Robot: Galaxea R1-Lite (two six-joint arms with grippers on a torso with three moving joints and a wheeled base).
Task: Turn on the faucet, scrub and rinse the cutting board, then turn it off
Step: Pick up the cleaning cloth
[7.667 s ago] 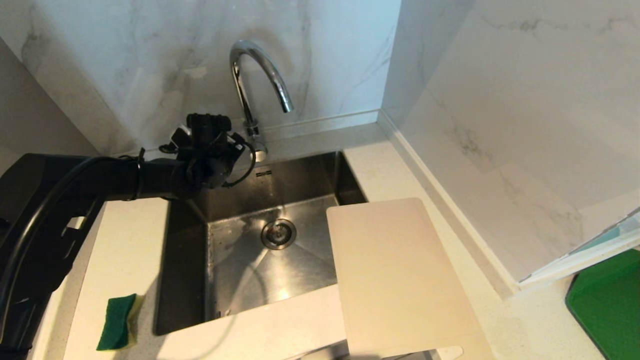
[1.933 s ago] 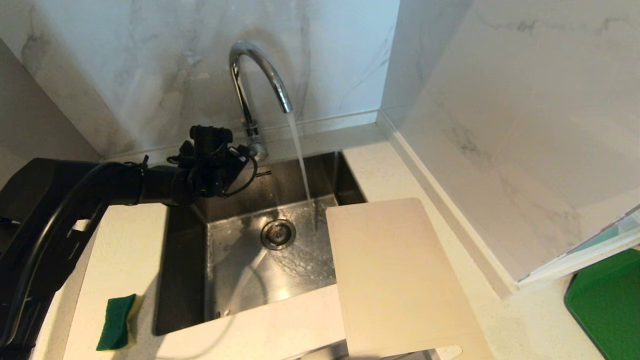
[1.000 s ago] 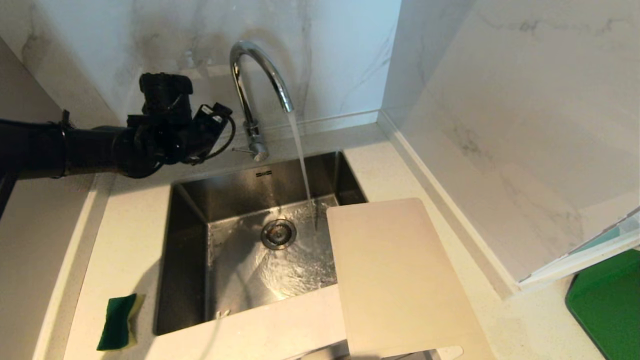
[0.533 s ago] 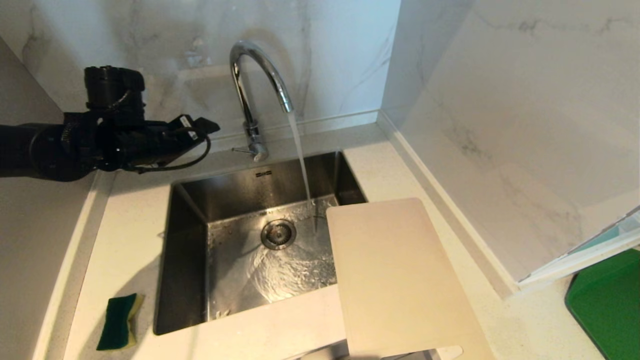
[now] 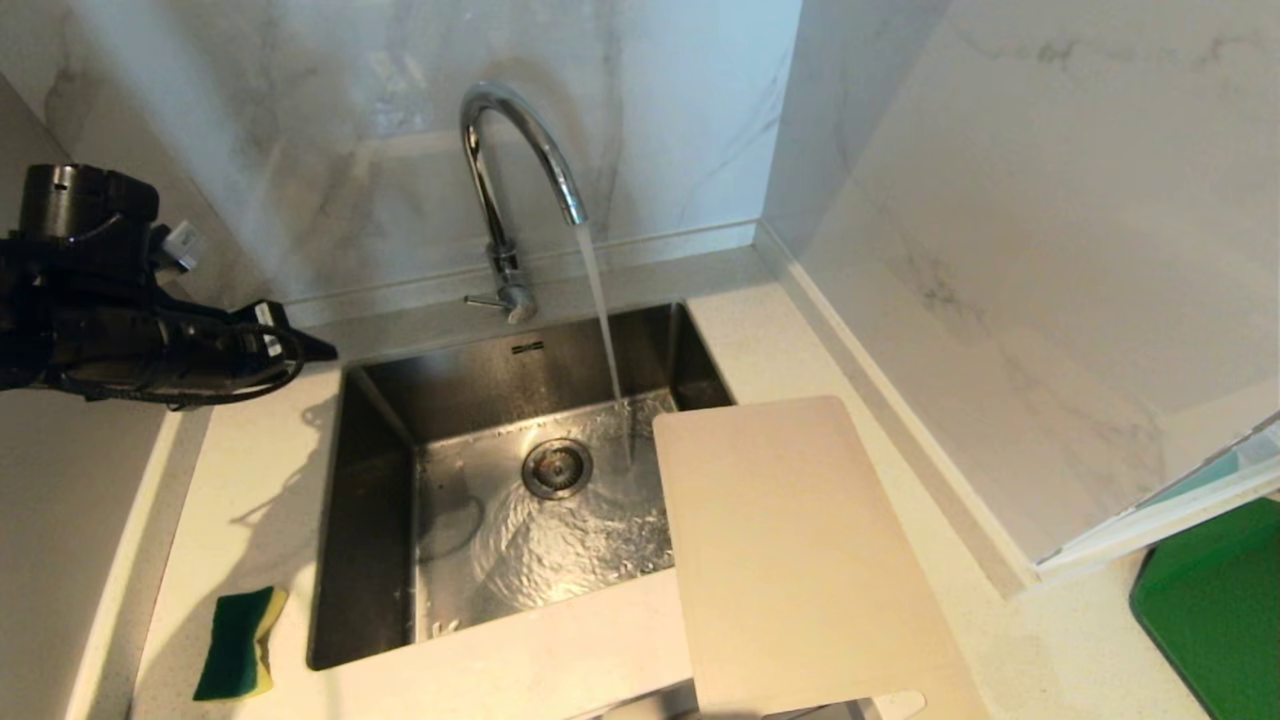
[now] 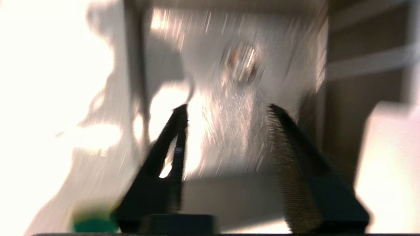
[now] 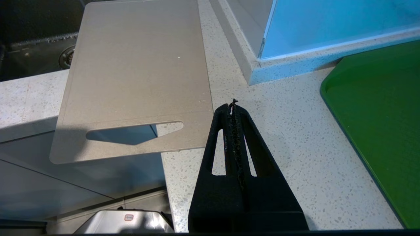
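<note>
Two walls: pale marble-look panels meet in a corner behind and to the right of the sink; a blue-faced panel edge shows at the top right in the right wrist view
Counter (image 5: pixel 250 480): light speckled stone running round the sink on all sides
Sink (image 5: pixel 380 420): one steel basin set into the counter; water lies rippling over its floor around the round drain (image 5: pixel 557 467)
Faucet (image 5: pixel 515 170): stands upright behind the basin, its arched spout over the bowl; a steady stream falls from it just left of the board's far corner; the small side lever (image 5: pixel 483 300) sticks out to the left
Cutting board (image 5: pixel 800 560): lies flat on the right, its left part over the basin, its near end with the handle slot (image 7: pixel 131 132) reaching past the counter's front edge
Sponge (image 5: pixel 235 640): green and yellow, on the counter left of the basin, near the front
Green mat (image 5: pixel 1215 610): flat at the far right, well apart from the board
Left gripper (image 6: pixel 226 114): raised above the counter's left side, apart from the faucet; fingers spread partway with nothing between them
Right gripper (image 7: pixel 233 109): raised above the counter's front, just right of the board's slotted end; fingers pressed together, empty
</note>
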